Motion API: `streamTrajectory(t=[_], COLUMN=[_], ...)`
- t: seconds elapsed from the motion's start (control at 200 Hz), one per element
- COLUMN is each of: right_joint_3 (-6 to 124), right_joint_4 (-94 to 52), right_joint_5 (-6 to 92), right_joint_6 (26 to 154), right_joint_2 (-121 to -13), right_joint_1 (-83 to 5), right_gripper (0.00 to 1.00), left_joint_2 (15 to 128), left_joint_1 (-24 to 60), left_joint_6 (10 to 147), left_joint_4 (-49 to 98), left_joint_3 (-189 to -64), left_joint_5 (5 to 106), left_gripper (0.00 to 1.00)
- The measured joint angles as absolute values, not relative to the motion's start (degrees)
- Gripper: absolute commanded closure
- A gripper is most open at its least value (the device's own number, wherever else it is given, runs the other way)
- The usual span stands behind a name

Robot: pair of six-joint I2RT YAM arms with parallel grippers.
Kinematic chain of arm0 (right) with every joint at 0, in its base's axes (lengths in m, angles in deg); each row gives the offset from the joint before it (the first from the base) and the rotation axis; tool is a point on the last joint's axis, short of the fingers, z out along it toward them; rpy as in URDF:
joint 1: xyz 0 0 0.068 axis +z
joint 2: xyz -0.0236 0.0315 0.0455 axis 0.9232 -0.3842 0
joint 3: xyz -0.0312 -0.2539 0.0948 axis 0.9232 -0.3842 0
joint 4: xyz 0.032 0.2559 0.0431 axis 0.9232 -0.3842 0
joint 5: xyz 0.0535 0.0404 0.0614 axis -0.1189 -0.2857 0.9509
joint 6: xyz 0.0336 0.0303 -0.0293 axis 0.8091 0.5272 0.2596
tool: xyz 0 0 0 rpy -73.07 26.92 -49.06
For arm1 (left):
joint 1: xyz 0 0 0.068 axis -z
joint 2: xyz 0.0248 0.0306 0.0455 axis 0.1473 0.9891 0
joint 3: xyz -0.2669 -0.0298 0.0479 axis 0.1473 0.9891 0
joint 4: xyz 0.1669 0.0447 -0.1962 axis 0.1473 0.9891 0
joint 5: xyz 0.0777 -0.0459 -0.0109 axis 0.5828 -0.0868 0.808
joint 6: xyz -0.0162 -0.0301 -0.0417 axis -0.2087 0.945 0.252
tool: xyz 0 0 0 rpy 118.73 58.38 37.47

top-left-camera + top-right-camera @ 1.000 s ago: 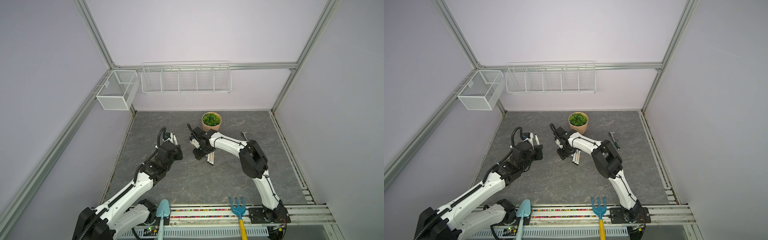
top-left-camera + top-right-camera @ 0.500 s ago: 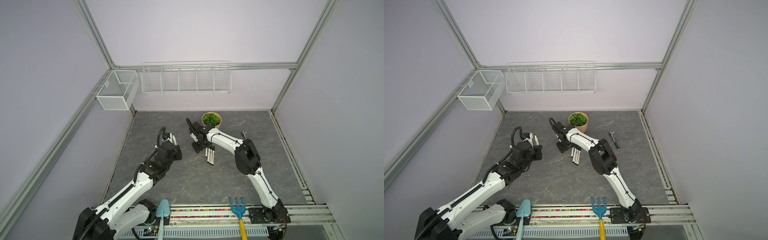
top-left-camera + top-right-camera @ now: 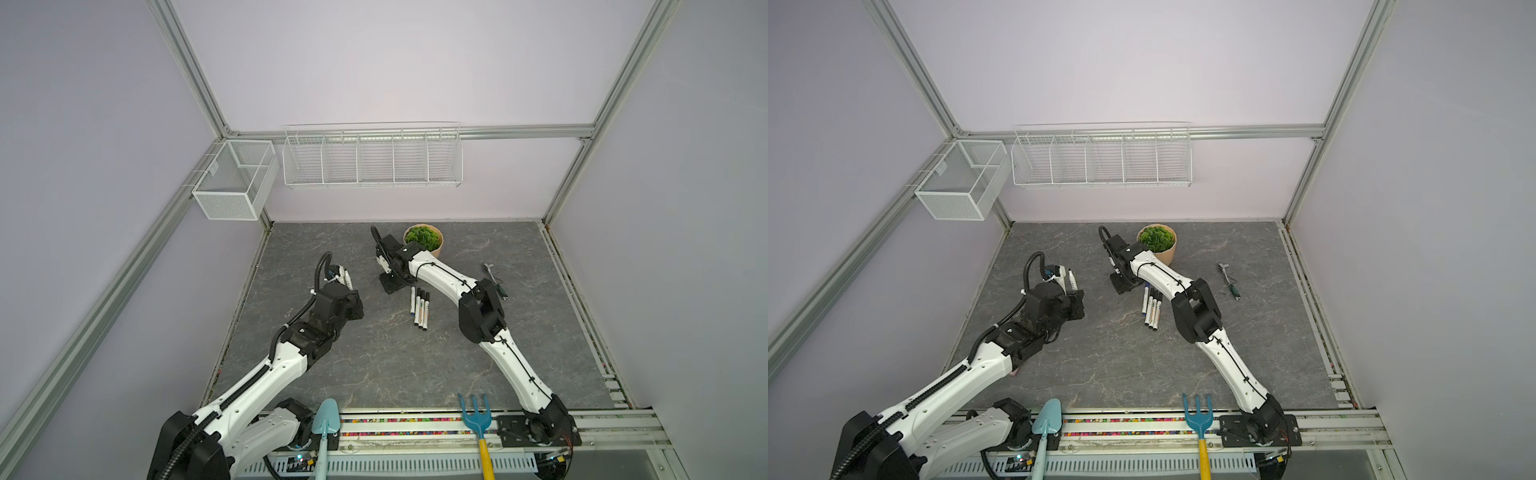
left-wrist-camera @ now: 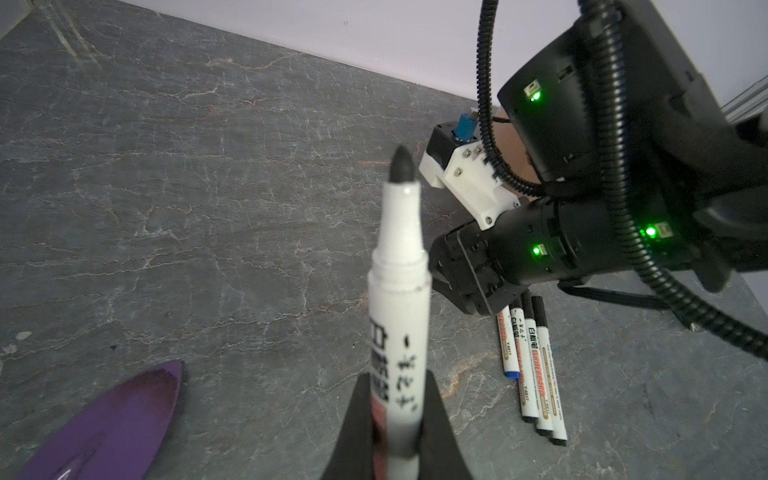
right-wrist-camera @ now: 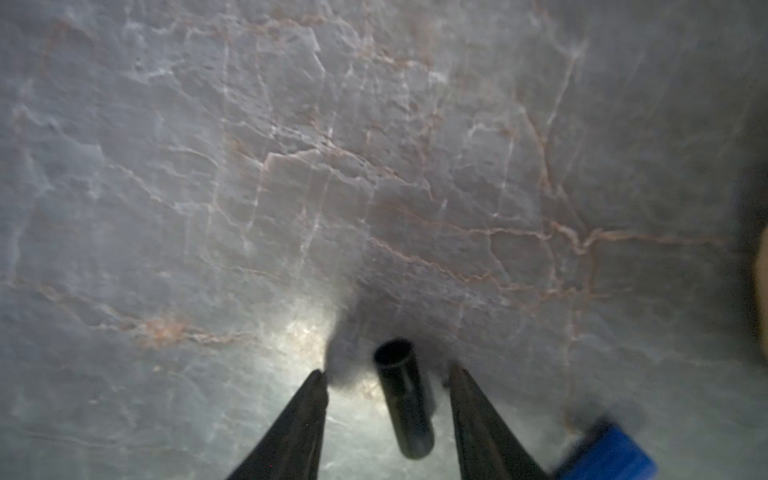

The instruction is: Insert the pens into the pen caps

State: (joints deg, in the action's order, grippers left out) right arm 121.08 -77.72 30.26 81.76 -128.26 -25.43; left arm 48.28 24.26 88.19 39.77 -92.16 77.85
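Currently left end effector (image 4: 397, 374) is clamped on 1 uncapped pen (image 4: 399, 291), gripped low on the barrel so the black tip sticks out free, aimed up and slightly back. Reads as a presenting pose for mating with a cap. In both top views it's held off the worktop (image 3: 374, 365), left of centre.

Right end effector (image 5: 387, 370) is down at the worktop near the plant pot (image 3: 424, 239). Its jaws are partly apart and straddle a black cap (image 5: 405, 399) that lies on its side, open mouth pointing away from the wrist. No contact visible on either side, so not gripped. Closing from here would pinch the round wall and leave the mouth exposed for the pen tip, which is probably why it's lined up along the cap's axis.

Blue cap (image 5: 606, 449) lies just beside, outside the jaws, blurred.

Other 4 pens (image 3: 419, 307) lie side by side in a row on the worktop just beside the right end effector, 1 with a blue end. Can't tell if any are capped.

Judgement: step in hand is cap pickup. Cap sits off-centre between the jaws, so 1 jaw may touch first and roll it.
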Motion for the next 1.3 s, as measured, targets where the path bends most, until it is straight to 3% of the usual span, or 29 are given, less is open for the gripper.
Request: streamTrajectory(t=[0.285,0.44,0.835,1.3], right_joint_3=[116.88,111.36,100.65,111.22], right_joint_4=[-75.34,-72.87,-64.39,-66.55], right_joint_5=[28.84,28.45,41.00,39.90], right_joint_6=[80.36,79.75,80.71,81.52], right_joint_2=[-126.51,-123.56,-118.25,-120.50], right_joint_1=[-25.52,-25.52,-24.27,-25.78], right_gripper=[0.75,0.78,0.68,0.56], left_joint_2=[49.57,49.57,49.55,49.09], left_joint_1=[24.26,24.26,24.26,24.15], left_joint_6=[88.17,88.23,88.47,88.47], left_joint_4=[39.79,39.74,39.79,39.83], left_joint_3=[-92.94,-92.97,-92.97,-92.94], left_joint_5=[77.06,76.78,76.65,76.89], left_gripper=[1.00,1.00,1.00,1.00])
